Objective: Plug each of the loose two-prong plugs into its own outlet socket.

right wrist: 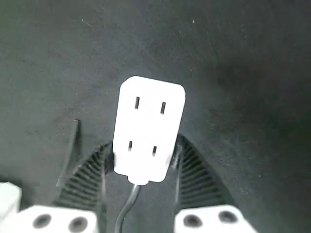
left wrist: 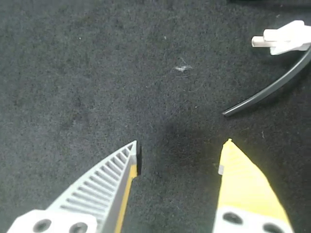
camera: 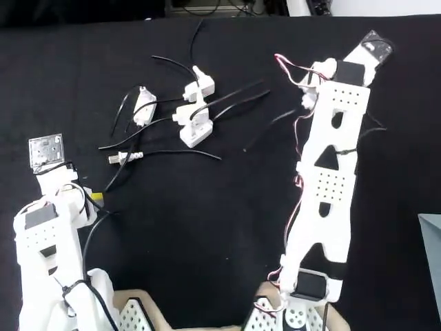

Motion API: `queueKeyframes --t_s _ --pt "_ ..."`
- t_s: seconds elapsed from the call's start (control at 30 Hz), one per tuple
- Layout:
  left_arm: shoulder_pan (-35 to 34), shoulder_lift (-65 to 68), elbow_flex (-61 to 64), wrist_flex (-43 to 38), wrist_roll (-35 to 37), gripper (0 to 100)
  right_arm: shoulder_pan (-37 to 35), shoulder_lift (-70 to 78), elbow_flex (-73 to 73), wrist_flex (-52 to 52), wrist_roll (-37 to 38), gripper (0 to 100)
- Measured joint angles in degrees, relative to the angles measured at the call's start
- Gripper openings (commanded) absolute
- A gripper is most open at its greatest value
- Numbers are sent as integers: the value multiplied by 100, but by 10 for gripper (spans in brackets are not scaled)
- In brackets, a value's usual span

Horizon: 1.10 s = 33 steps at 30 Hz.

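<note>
A loose two-prong plug (camera: pixel 124 157) lies on the black cloth (camera: pixel 227 221) at the left. Just beyond it, farther from the arms, is a cluster of white outlet pieces (camera: pixel 195 127) with black cables. The left gripper (left wrist: pixel 182 150) hangs over bare cloth near the plug, its claw spread wide and empty. The right gripper (right wrist: pixel 143 145), on the arm stretched toward the far right, clamps a white outlet block (right wrist: pixel 148 111) by its sides. The slotted face is toward the camera and the cord (right wrist: pixel 127 206) trails back between the fingers.
</note>
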<state>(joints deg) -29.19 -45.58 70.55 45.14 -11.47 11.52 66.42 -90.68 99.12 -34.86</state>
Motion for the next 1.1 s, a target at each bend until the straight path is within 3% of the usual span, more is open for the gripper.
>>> queueKeyframes --t_s 0.13,0.3,0.7,0.9,1.1 --pt "0 0 0 0 0 274 0 -976 949 0 35 11" --pt "0 0 0 0 0 274 -158 -2734 3244 0 70 11" --pt "0 0 62 0 0 274 -1600 -6963 7886 0 123 11" --pt "0 0 62 0 0 274 -2277 -7446 9591 -88 123 11" --pt "0 0 62 0 0 274 -3446 -7270 10831 -1081 -53 11"
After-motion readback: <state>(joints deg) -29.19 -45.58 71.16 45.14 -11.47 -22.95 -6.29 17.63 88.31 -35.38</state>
